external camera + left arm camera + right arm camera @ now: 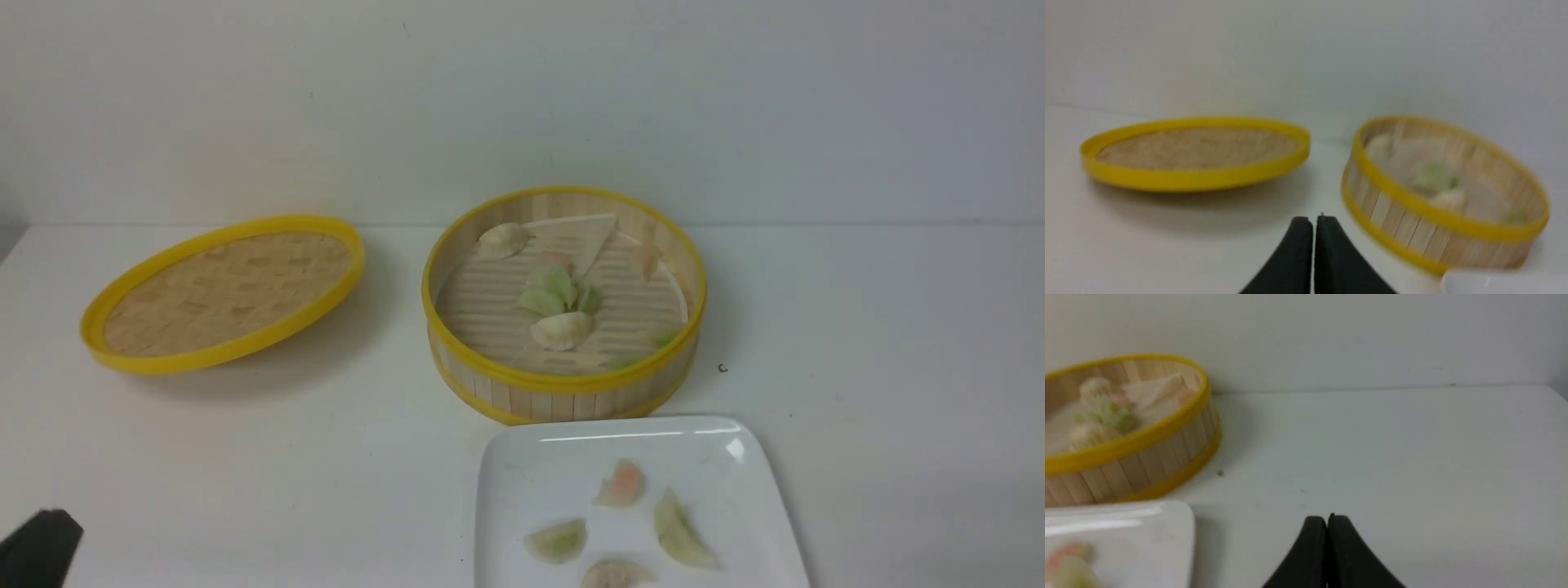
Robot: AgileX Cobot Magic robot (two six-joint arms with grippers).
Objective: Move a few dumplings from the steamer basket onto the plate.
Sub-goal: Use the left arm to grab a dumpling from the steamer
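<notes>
- Four dumplings point(620, 483) already lie on the plate point(522, 474); several more sit in the steamer basket point(563, 382) just behind it
- Left gripper point(1314, 222) and right gripper point(1327, 520) are both pressed together, empty
- White table point(898, 327), bare pale wall point(522, 98), woven lid point(220, 290) lying off to the left
</notes>
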